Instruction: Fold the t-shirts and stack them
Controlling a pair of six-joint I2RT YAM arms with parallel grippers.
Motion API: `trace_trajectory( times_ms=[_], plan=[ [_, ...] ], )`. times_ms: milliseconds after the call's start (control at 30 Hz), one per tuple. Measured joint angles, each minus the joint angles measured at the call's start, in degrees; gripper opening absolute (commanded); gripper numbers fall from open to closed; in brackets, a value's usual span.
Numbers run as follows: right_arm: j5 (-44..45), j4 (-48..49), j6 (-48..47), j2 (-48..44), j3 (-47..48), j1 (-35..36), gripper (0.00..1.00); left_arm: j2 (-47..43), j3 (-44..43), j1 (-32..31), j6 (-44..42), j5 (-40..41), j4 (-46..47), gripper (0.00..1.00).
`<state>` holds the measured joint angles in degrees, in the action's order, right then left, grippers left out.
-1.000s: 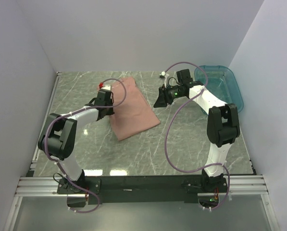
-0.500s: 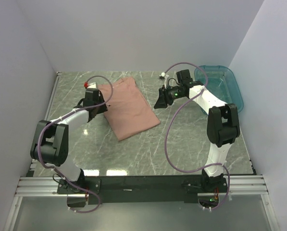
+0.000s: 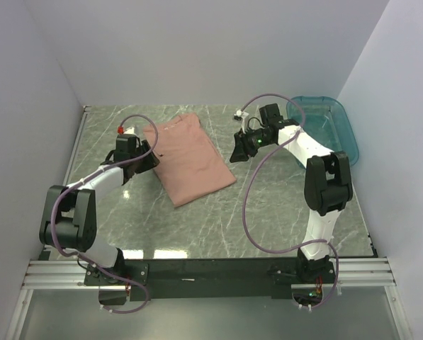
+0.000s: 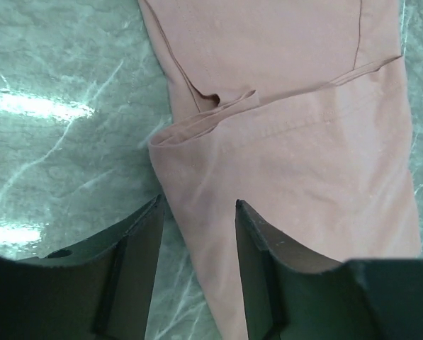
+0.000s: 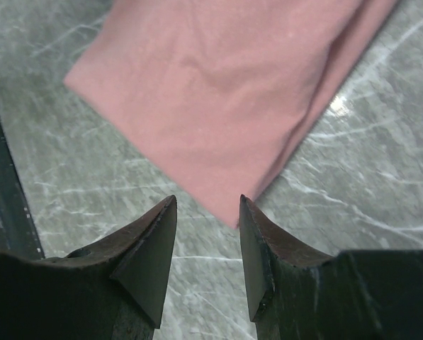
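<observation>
Left end effector [image 4: 198, 204] backs off open and empty, right end effector [image 5: 207, 201] open too; unpinned sleeve fold on folded salmon-pink cloth t-shirt [image 3: 190, 157] may unfurl.

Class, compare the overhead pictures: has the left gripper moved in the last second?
Yes. The left gripper shifted left, nearer the left edge of the table.

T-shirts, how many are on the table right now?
1. A folded pink t-shirt lies on the marble table, left of centre. Whether its layers hide a second shirt cannot be told.
</observation>
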<state>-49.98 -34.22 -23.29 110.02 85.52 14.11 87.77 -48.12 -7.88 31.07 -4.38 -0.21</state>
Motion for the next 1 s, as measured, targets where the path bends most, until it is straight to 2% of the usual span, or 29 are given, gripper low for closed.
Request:
trace_trajectory(
  times_ms=[200,267,367,500,567,600,633,733,1000],
  plan=[
    [4.2,0.2,3.2,2.6,1.9,0.9,0.48,1.0,0.0,0.7,1.9,-0.9,0.0,0.5],
    [5.8,-0.7,4.6,5.9,6.6,2.0,0.48,1.6,0.2,1.0,2.7,-0.9,0.1,0.5],
    [8.9,-2.1,9.1,14.7,20.0,4.5,0.48,2.1,0.9,1.3,3.7,-1.0,0.5,0.51],
    [11.5,-2.7,15.6,23.9,32.8,6.5,0.5,3.0,1.0,1.5,4.4,-1.8,1.3,0.51],
    [12.6,-3.2,18.2,26.7,36.5,7.2,0.58,3.8,0.9,1.6,4.6,-2.3,1.6,0.5],
    [13.1,-3.5,19.6,28.0,38.0,7.5,0.58,4.3,0.8,1.6,4.6,-2.5,1.7,0.5],
    [13.5,-3.5,20.9,29.1,39.3,7.6,0.61,4.9,0.6,1.7,4.6,-2.7,1.7,0.5],
    [15.0,-3.6,23.9,30.5,40.5,7.8,0.61,6.6,0.0,1.9,4.7,-3.5,1.9,0.47],
    [17.1,-4.0,28.3,32.9,44.7,8.0,0.59,7.8,-0.8,2.5,5.1,-5.3,2.9,0.45]
  ],
)
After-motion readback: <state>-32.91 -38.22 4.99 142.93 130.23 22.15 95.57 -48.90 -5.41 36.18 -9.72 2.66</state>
